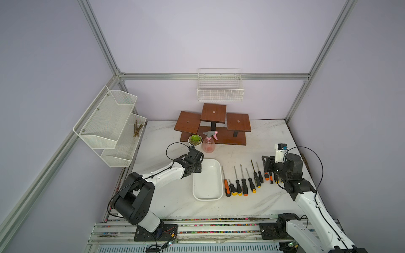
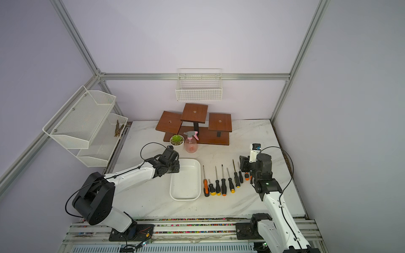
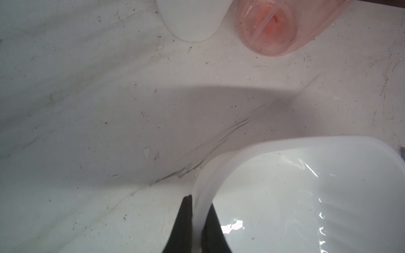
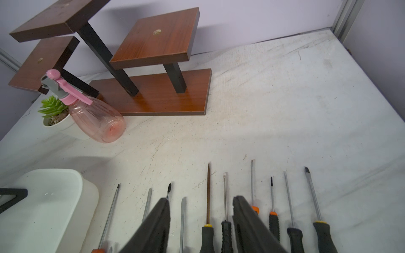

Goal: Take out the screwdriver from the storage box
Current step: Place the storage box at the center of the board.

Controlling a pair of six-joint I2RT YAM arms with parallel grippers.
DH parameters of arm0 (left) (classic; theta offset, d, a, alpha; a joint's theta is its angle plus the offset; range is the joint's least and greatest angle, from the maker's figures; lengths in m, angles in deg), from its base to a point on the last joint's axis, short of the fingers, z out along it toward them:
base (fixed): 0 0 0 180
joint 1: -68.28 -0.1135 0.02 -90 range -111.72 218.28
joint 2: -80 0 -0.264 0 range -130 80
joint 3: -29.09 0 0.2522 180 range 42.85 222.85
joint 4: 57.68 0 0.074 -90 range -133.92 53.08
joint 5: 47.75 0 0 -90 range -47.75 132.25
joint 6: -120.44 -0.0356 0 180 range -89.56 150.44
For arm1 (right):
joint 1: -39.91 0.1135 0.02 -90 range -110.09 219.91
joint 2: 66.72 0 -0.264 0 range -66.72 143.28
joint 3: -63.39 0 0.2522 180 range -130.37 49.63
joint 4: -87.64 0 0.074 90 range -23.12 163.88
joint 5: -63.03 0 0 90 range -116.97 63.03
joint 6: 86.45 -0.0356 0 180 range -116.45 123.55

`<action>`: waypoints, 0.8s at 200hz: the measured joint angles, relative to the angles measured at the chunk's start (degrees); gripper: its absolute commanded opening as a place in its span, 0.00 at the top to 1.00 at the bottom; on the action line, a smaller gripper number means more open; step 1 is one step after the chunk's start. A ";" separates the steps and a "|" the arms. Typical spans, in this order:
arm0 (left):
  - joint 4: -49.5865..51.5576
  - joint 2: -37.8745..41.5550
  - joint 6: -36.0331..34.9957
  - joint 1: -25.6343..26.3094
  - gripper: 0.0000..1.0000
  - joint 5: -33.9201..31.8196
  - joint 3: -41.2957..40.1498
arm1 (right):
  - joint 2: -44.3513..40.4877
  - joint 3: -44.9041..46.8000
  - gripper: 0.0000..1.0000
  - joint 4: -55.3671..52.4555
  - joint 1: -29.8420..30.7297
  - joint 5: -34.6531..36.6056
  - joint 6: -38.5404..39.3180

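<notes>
The shallow white plastic storage box sits on the white marble-pattern tabletop with no tool visible inside it in both top views. A row of black-handled screwdrivers with orange and yellow collars lies on the table just beside it. This suggests the removal is all but finished, with little left beyond letting go of the box. The left gripper is clamped on the box's wall near a corner, one black finger inside and one outside. The right gripper hangs over the row, fingers spread and empty. Screwdriver shafts run ahead between and on either side of its fingers, and the box lies past the row's end on the left arm's side.
</notes>
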 measured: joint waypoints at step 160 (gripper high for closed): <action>8.50 24.33 1.31 0.92 0.00 -20.70 -0.26 | 7.93 13.94 0.01 32.44 0.09 3.21 1.38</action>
